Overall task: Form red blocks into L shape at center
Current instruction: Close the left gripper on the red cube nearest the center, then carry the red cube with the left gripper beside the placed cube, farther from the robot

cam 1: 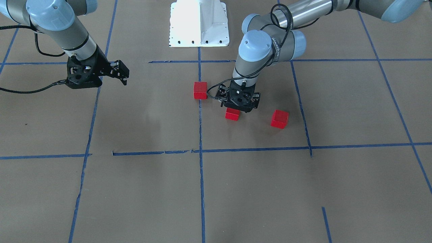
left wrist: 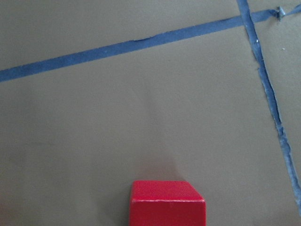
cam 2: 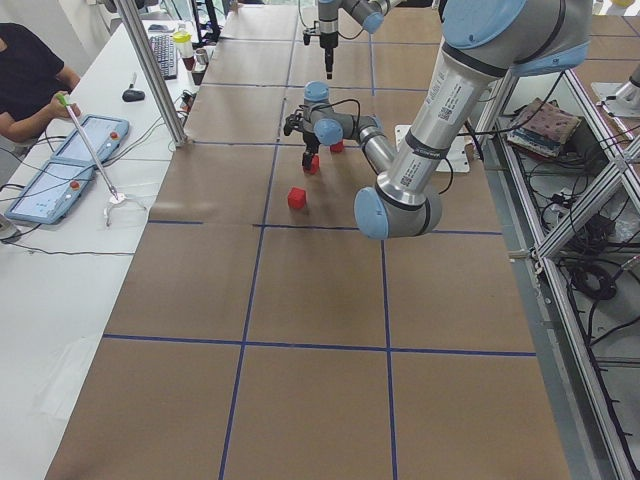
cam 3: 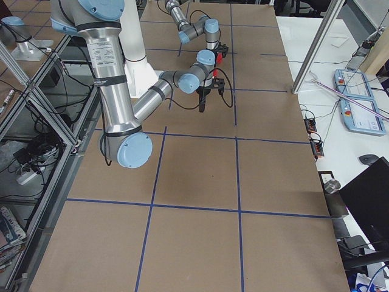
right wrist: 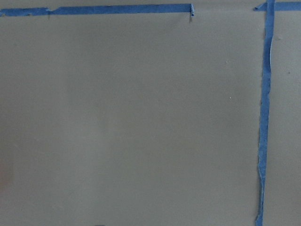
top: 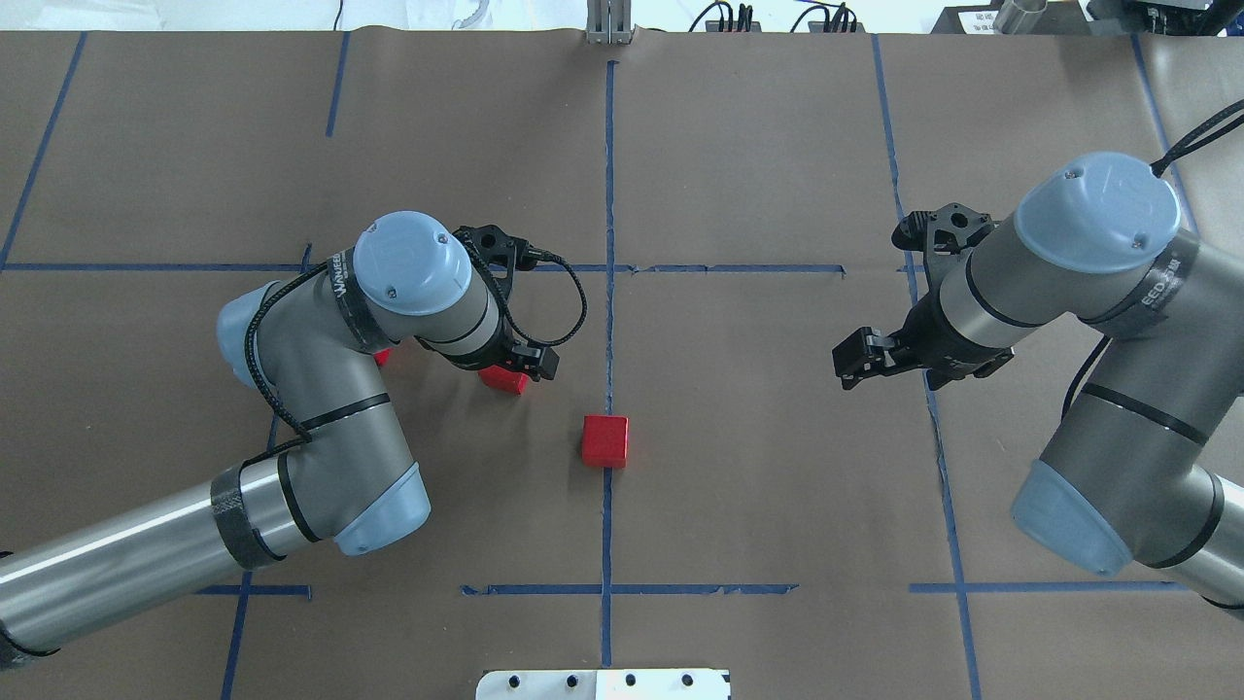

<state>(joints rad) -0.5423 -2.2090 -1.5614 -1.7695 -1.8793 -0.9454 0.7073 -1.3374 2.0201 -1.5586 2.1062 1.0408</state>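
Now, seen from behind the robot, this is the scene.
Red blocks: three small cubes lie apart from each other on the surface [top: 777, 506], in a loose slanted row. They do not touch, so the L shape is not yet made.
First block [top: 605, 440]: sits on the middle blue tape line [top: 609, 175], near the centre of the surface and nearest to the robot of the three.
Second block [top: 501, 380]: lies left of the first one and a little farther from the robot, directly under the left hand. In the left wrist view it fills the bottom middle of the picture.
Third block [cam 1: 279, 119]: lies farther left again. From behind the robot the left arm hides most of it, but from across the surface it shows whole.
Left hand [cam 1: 238, 106]: points down and is low over the second block. Its body hides the fingers, so I cannot tell if they are apart or clamped on the block.
Right hand [cam 1: 122, 73]: hangs above bare surface at the right, well apart from all the blocks. Its fingers look apart, with nothing between them.
White base plate [cam 1: 199, 23]: lies at the near edge, on the middle line.
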